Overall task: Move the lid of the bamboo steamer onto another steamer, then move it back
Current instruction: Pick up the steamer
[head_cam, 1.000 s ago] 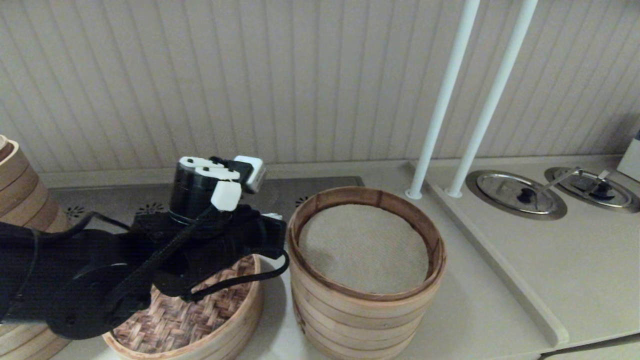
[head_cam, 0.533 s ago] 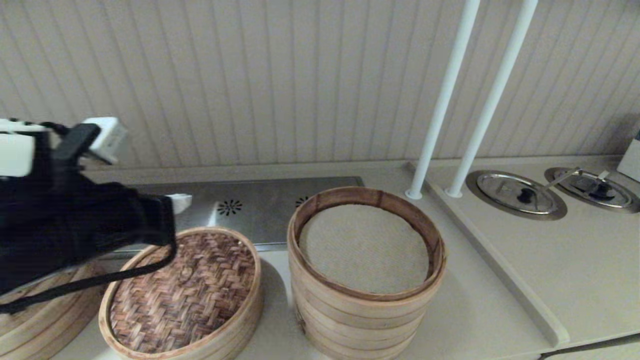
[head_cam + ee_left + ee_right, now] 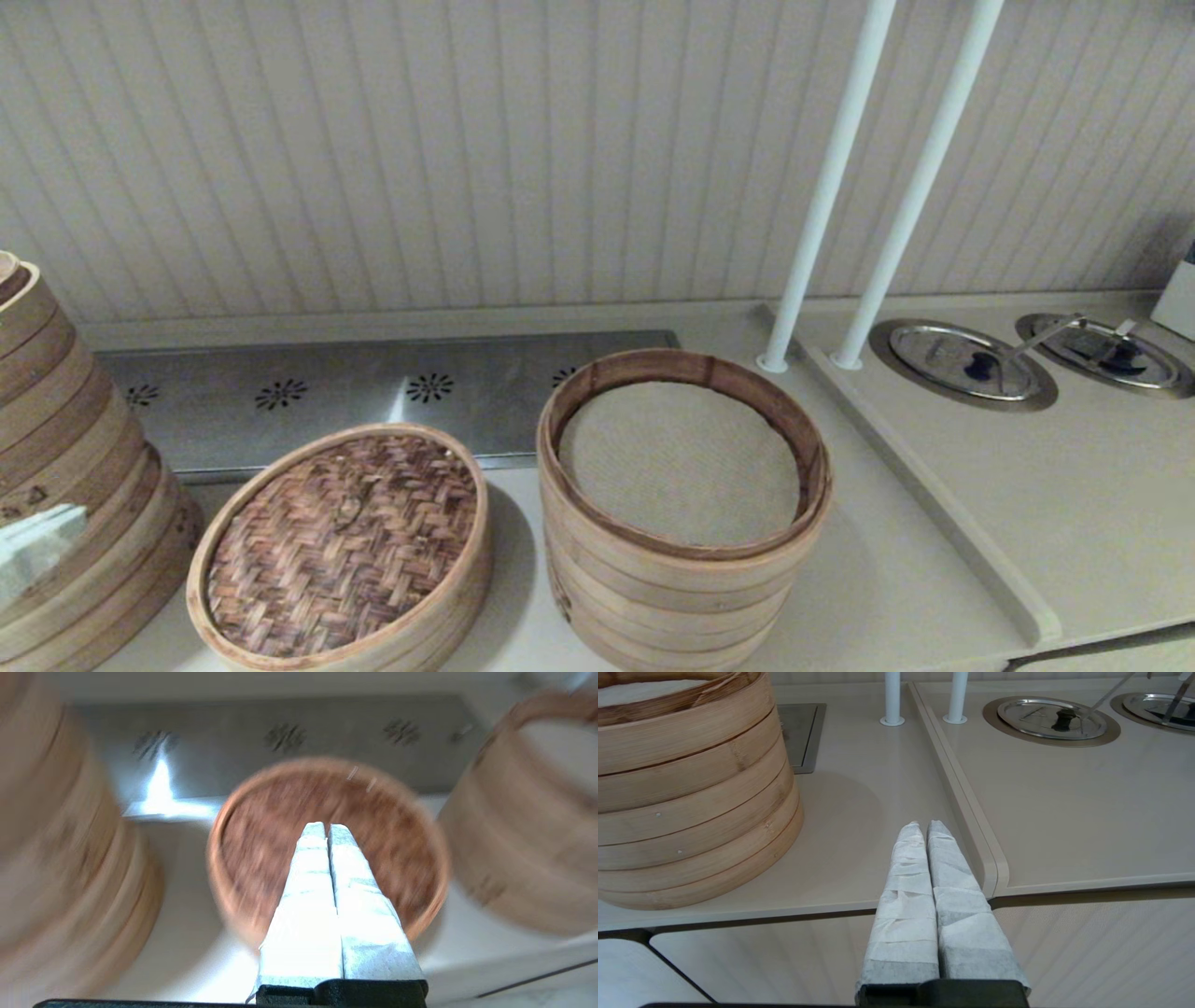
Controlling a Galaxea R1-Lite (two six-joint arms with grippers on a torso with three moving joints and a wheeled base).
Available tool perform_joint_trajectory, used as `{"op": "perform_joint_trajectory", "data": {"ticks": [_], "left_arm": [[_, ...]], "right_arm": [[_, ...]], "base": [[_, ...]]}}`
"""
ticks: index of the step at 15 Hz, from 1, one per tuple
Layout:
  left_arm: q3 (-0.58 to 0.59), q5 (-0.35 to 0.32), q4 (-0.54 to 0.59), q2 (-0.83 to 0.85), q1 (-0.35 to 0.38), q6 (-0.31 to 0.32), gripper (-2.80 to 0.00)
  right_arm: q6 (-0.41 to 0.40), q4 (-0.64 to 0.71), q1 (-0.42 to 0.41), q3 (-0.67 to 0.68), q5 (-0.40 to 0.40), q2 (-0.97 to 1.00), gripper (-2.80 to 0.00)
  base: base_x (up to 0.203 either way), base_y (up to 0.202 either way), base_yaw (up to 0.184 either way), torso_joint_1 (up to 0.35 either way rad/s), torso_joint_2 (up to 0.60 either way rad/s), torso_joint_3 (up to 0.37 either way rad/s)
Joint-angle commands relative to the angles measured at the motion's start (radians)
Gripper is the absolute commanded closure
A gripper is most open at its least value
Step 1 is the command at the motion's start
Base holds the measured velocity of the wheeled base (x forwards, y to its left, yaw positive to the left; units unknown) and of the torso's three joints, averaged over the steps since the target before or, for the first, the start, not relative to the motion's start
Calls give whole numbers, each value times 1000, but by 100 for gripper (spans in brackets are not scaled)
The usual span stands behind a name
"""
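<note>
In the head view, the bamboo steamer lid [image 3: 341,546] sits on the low single-tier steamer [image 3: 448,611] near the front edge of the counter [image 3: 934,560], just beside the multi-tier stack [image 3: 681,523] with its greyish cloth liner uncovered. The lid top is dark herringbone weave with a small knot loop, set in a pale bent-bamboo rim; a larger banded stack [image 3: 65,467] stands at the counter's left end. Judged risk: the knot loop is small and low, so a misaligned pinch may slip off the weave or tilt the lid against the neighbouring stack wall. In the left wrist view, the left gripper [image 3: 327,828] hangs above and in front of the lid [image 3: 327,807], its tape-wrapped fingers [image 3: 308,896] pressed together and holding nothing. In the right wrist view, the right gripper [image 3: 923,826] is parked off the counter's front edge, wrapped fingers [image 3: 957,905] closed and empty, beside the smooth bamboo-banded stack wall [image 3: 691,802].
</note>
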Motion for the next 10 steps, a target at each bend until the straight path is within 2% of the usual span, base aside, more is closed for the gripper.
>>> {"op": "perform_joint_trajectory", "data": {"ticks": [1, 4, 10], "left_arm": [[111, -9, 25, -180, 56, 5, 0], [176, -61, 48, -251, 123, 11, 0], [326, -64, 48, -428, 138, 70, 0]], "right_arm": [[0, 0, 0, 5, 0, 1, 0], [0, 0, 0, 4, 0, 1, 0], [0, 0, 0, 3, 0, 1, 0]], "base": [[0, 0, 0, 0, 0, 0], [0, 0, 0, 0, 0, 0], [0, 0, 0, 0, 0, 0]]}}
